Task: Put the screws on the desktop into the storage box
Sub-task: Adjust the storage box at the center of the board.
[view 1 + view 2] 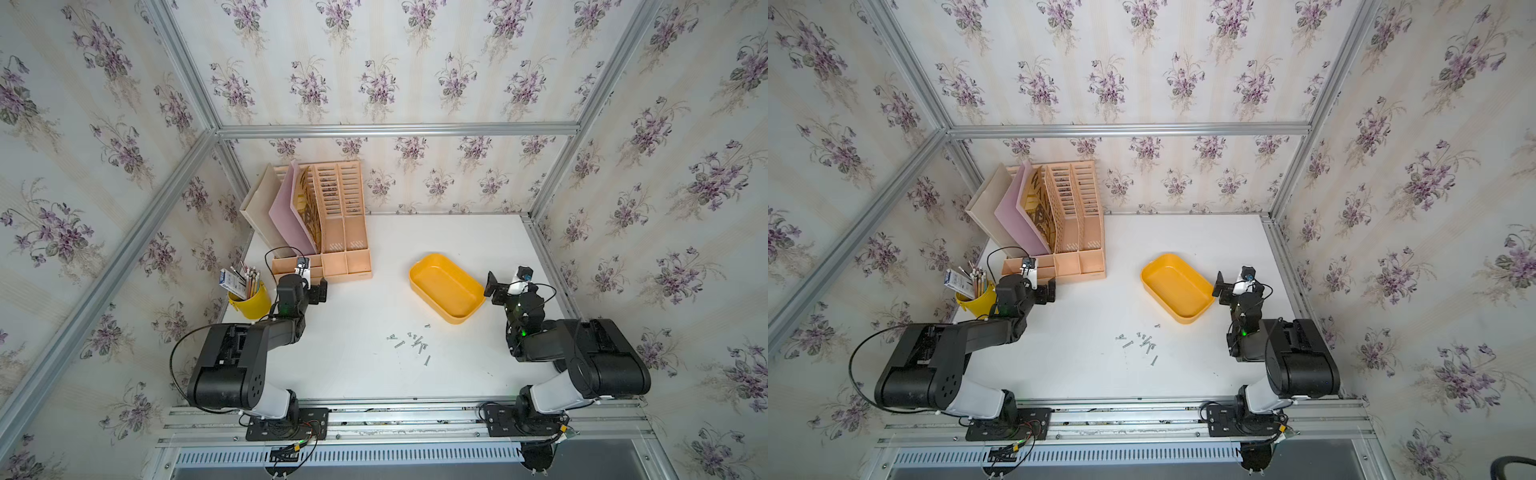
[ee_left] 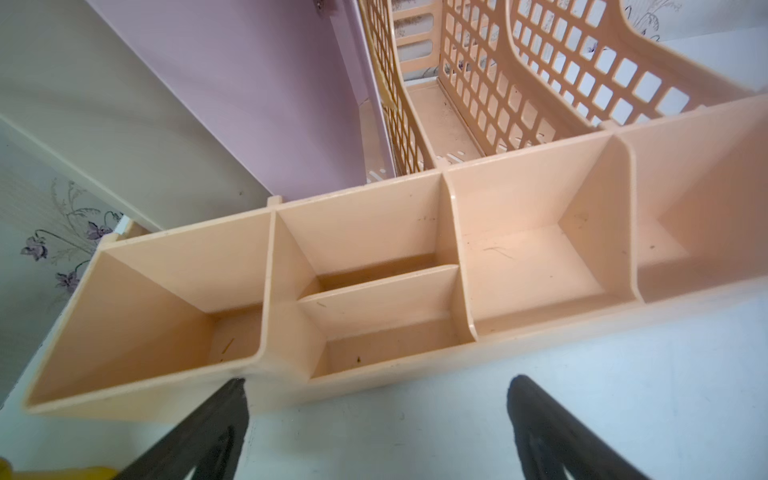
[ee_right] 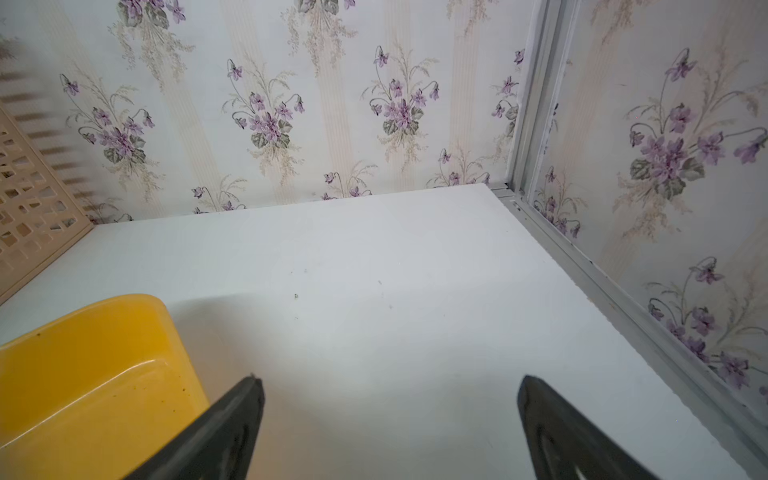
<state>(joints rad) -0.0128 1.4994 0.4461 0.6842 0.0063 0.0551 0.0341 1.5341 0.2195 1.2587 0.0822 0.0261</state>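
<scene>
The screws are grey metal and a bit shiny. The desktop is white, smooth and dull. The box is yellow plastic, smooth and glossy, with tiny dark specks inside. The file rack is peach plastic, smooth, with small scuffs. The rails are dull grey metal. The walls look like paper with printed flowers, flat and matt.

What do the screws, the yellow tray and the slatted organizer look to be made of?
Screws: likely metal, silver-grey with a dull glint.
Tray: apparently plastic, glossy yellow-orange, moulded rounded corners.
Organizer: plastic, matte peach, moulded grid walls and dividers.
</scene>
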